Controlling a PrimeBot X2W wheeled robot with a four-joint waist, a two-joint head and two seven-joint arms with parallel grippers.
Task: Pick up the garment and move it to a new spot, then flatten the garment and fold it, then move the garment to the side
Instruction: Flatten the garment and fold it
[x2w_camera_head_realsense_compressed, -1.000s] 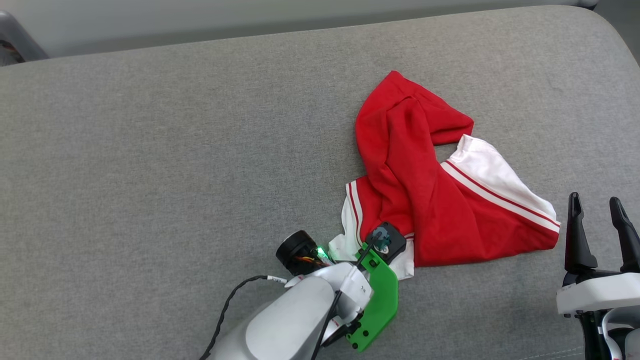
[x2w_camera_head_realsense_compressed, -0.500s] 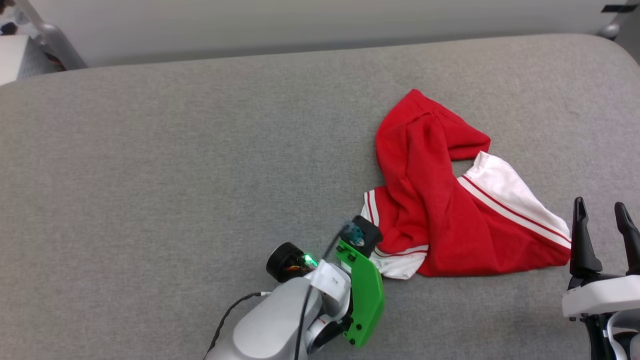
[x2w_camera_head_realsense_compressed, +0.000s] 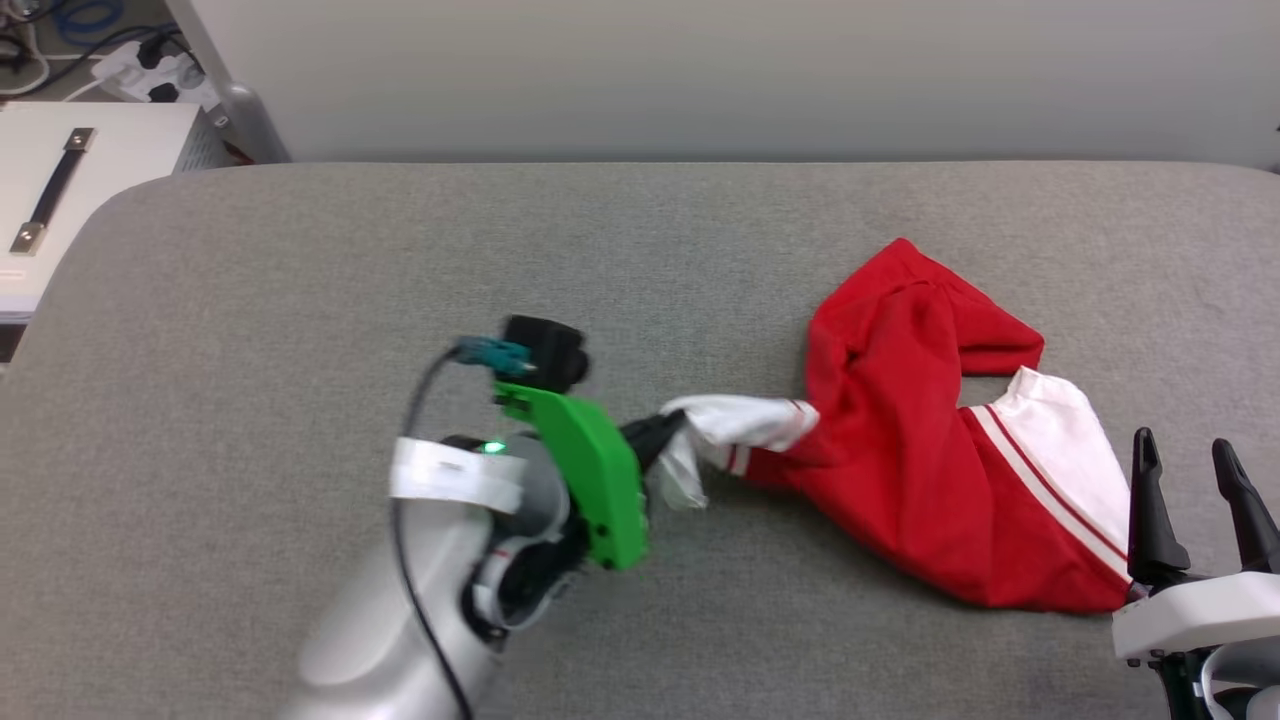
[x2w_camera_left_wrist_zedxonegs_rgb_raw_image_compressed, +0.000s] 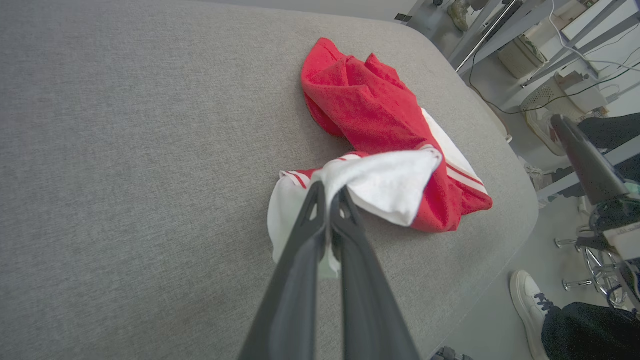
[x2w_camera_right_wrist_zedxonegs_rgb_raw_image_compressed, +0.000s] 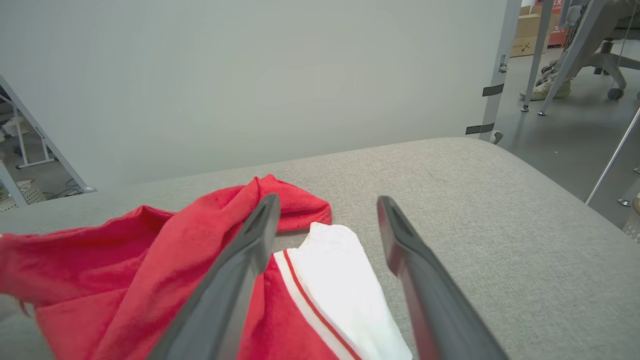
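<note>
Red jersey T-shirt (x2w_camera_head_realsense_compressed: 900, 440): crumpled on the right half of the grey tabletop (x2w_camera_head_realsense_compressed: 300, 280).
Left end effector (x2w_camera_head_realsense_compressed: 665, 432): closed tight on one white sleeve (x2w_camera_head_realsense_compressed: 735, 420), which is drawn out leftward from the heap and raised off the surface.
Right end effector (x2w_camera_head_realsense_compressed: 1190, 455): fingers wide apart, holding nothing, just beside the shirt's right edge.

Bright, even light; wide-angle wrist distortion.
</note>
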